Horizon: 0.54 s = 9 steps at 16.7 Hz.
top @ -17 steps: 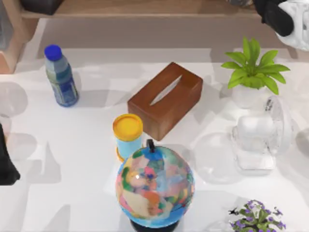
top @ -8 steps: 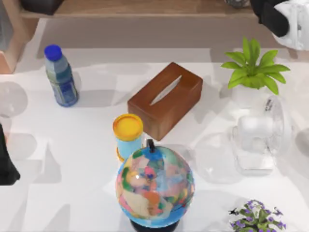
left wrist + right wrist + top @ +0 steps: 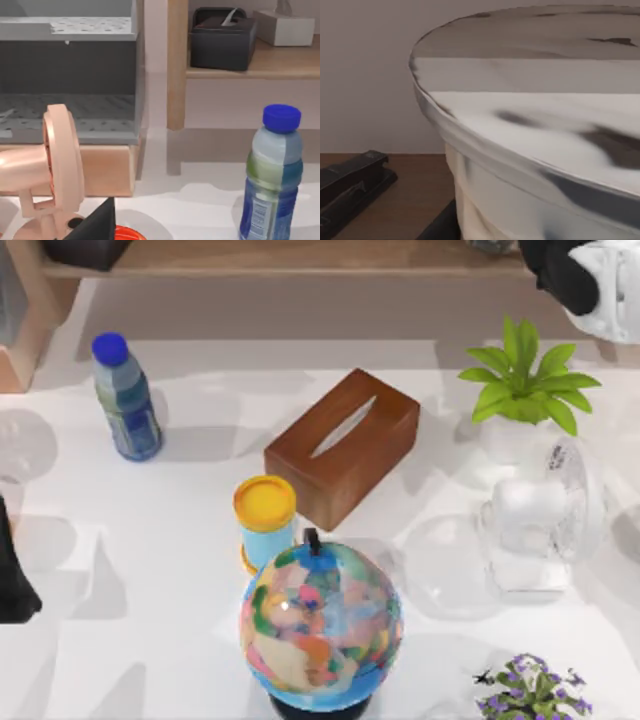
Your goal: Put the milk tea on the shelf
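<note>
The right end effector (image 3: 566, 274) was raised at the far right corner of the top view, over the shelf (image 3: 300, 256). Whether it was wide or narrow could not be told. In the right wrist view the milk tea (image 3: 545, 150), a pale cup with a marbled lid, was seen very close, with the wooden shelf board below it and a black stapler (image 3: 350, 185) lying beside it. Whether the cup was touching the board could not be told.

The left end effector (image 3: 10, 580) was parked at the left edge of the worktop (image 3: 130, 640); its state could not be told either. A pink fan (image 3: 55, 165) was seen near it.

On the worktop a blue-capped bottle (image 3: 125, 395) was stood at the far left, upright. A brown tissue box (image 3: 342, 445) was placed in the middle, a yellow-lidded can (image 3: 265, 520) just beside it, and a globe (image 3: 320, 625) nearer. A plant (image 3: 525, 390) and a white fan (image 3: 540, 525) were set at the right.
</note>
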{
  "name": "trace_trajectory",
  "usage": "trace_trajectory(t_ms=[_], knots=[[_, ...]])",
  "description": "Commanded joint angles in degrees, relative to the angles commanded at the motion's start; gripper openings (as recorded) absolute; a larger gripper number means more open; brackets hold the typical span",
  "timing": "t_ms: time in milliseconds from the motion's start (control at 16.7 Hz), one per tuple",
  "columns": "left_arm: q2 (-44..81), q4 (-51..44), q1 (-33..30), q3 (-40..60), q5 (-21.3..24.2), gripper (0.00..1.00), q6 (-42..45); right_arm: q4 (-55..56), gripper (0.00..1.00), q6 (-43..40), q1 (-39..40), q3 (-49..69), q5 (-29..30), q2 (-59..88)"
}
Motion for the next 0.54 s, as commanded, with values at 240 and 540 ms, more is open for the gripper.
trace_trajectory(t_ms=[240, 540], knots=[[0.0, 0.0, 0.0, 0.0, 0.0, 1.0, 0.0, 0.0, 1.0, 0.0, 0.0, 0.0, 0.0, 0.0], [0.0, 0.0, 0.0, 0.0, 0.0, 1.0, 0.0, 0.0, 1.0, 0.0, 0.0, 0.0, 0.0, 0.0]])
